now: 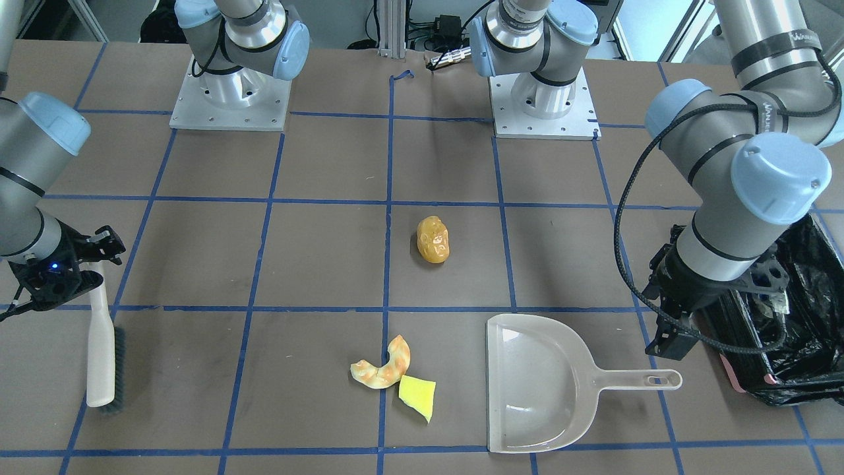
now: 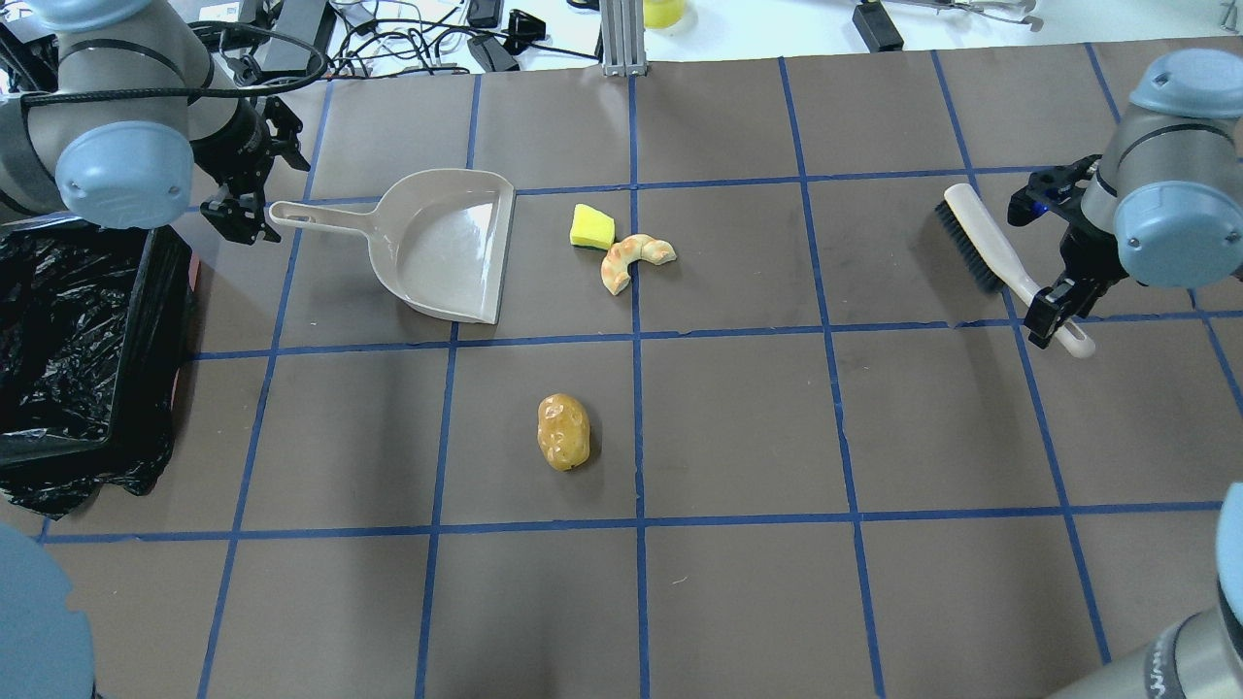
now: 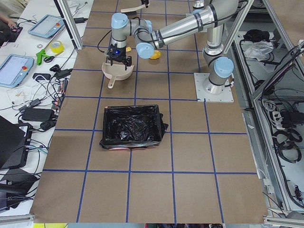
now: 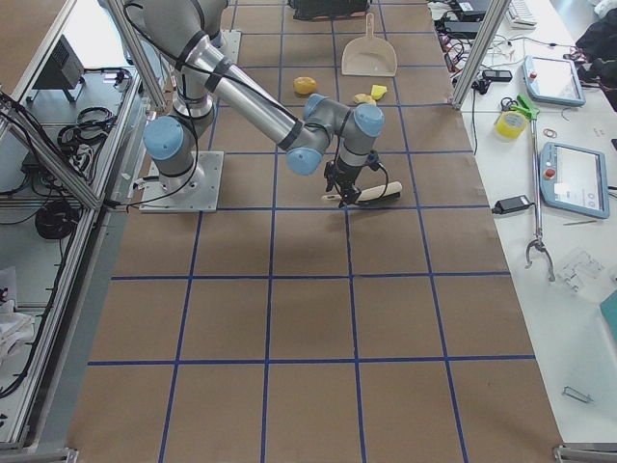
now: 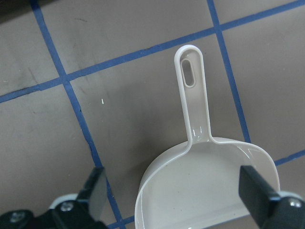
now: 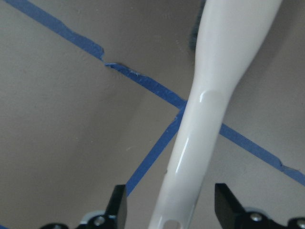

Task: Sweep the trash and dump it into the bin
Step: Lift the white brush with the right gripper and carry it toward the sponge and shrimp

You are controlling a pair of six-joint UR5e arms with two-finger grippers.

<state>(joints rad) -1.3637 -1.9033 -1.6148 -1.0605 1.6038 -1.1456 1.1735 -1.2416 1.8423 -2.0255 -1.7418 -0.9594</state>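
Table read from the overhead view, left to right.

- Bin (image 2: 160, 320) sits at the 9 o'clock edge with its bag open, ready for the dump.
- Left gripper (image 5: 174, 188) hovers over the dustpan (image 2: 442, 252) handle, jaws apart, nothing gripped.
- The pan mouth faces 3 o'clock toward the trash, set to receive a sweep.
- Sponge chunk (image 2: 590, 228) and croissant piece (image 2: 631, 260) lie together just beside the mouth.
- Potato lump (image 2: 564, 432) sits alone at their 6 o'clock, well apart.
- Brush (image 2: 976, 238) lies at 2 o'clock. Right gripper (image 6: 171, 205) straddles its handle unclamped, a gap either side, likely about to close.
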